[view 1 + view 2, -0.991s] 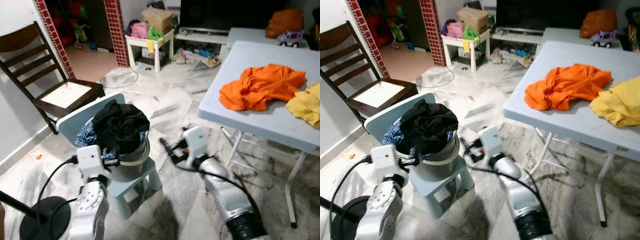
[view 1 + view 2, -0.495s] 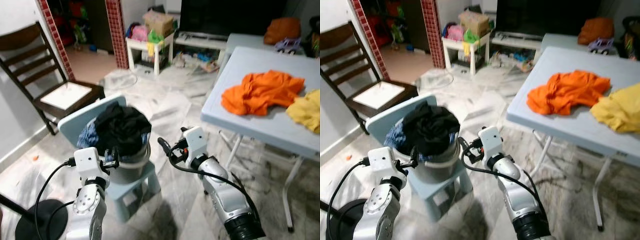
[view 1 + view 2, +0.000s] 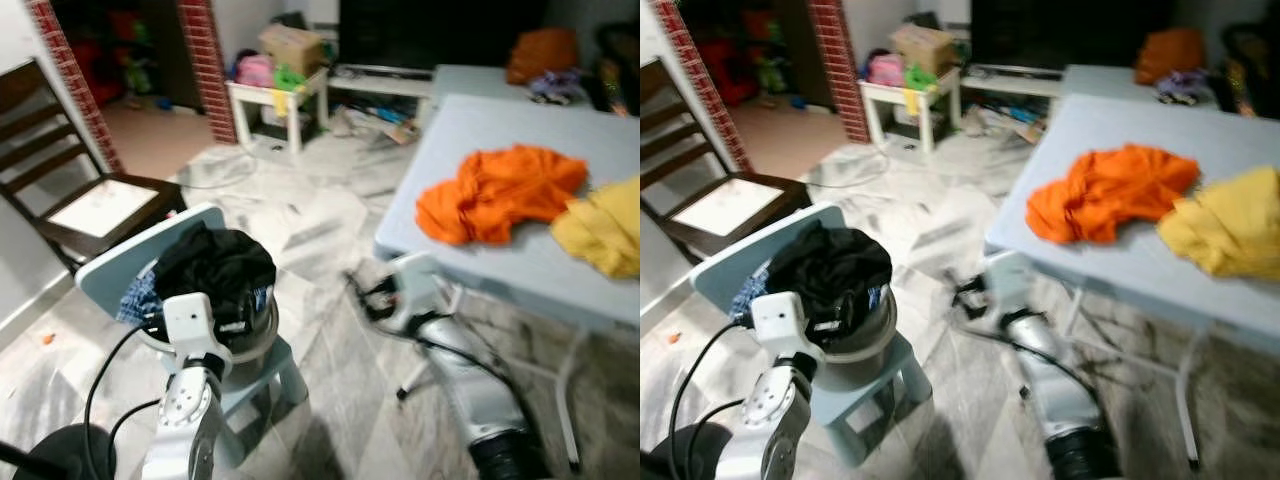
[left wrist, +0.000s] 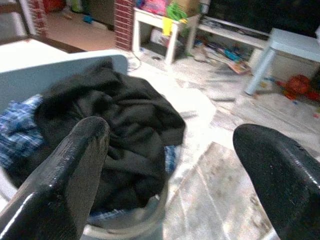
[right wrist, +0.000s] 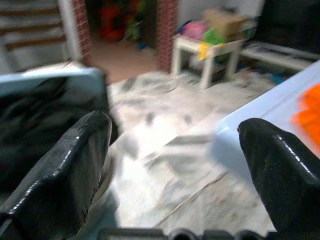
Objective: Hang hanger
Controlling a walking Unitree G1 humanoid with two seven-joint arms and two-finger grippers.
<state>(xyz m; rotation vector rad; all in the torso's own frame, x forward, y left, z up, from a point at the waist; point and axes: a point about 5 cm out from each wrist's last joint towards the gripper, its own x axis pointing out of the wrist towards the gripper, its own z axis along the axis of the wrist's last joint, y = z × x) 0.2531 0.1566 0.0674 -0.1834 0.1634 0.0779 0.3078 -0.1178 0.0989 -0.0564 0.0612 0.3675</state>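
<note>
The marble floor runs between a grey folding table and a small blue chair carrying a bucket of dark clothes. Your left gripper and right gripper are both spread wide and empty, the bucket just ahead of the left one. No hanger is identifiable, so locate one before you reach.

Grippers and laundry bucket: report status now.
Left gripper open, empty, at the bucket of clothes on the small blue chair. Right gripper open, empty, between bucket and table. Hanger not sighted. Head views blurred.
</note>
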